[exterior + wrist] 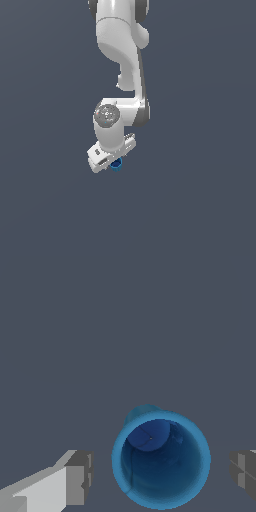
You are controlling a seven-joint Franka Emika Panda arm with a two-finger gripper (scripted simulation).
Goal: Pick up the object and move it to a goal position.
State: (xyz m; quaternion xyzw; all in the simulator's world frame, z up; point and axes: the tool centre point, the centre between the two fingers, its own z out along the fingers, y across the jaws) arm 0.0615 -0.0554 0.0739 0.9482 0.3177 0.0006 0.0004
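Nothing readable is showing up anywhere in either view, honestly: no text, labels, brand marks, numbers or signs.
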